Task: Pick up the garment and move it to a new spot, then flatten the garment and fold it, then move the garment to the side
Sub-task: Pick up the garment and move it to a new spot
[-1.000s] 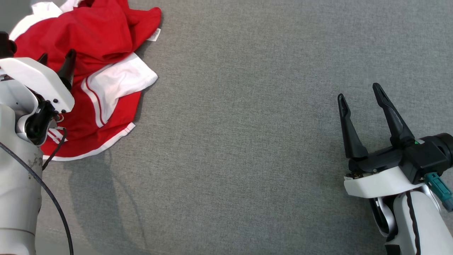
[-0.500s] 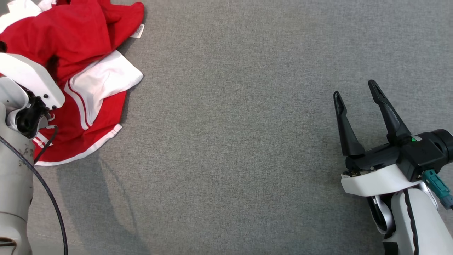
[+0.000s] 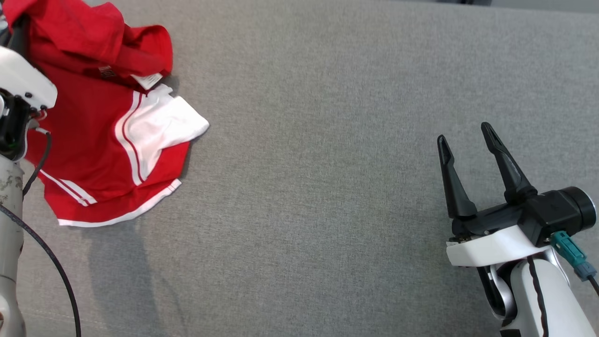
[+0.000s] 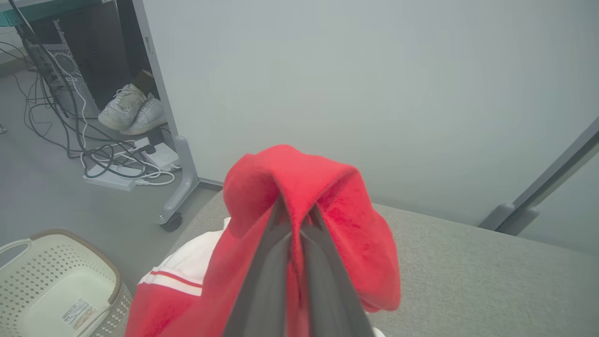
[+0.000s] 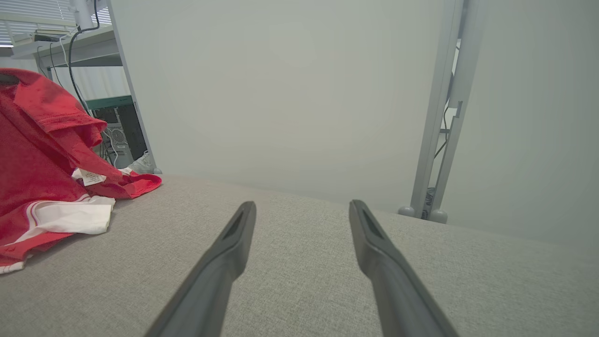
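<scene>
The left pincer [image 4: 295, 208], clenched on the red garment [image 3: 89, 140], should lift it clear before carrying right; the right pincer [image 3: 462, 132] stands released.

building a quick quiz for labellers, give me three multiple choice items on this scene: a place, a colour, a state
1. Where does the garment lie in the head view? A centre B far left C far right
2. Garment's colours? A blue and white B all black C red and white
3. Left tool? A shut on the garment B open above it C open, resting flat
Key: 1 B, it sits by the left edge; 2 C, red cloth with white panels and stripes; 3 A, its fingers pinch a red fold.
</scene>
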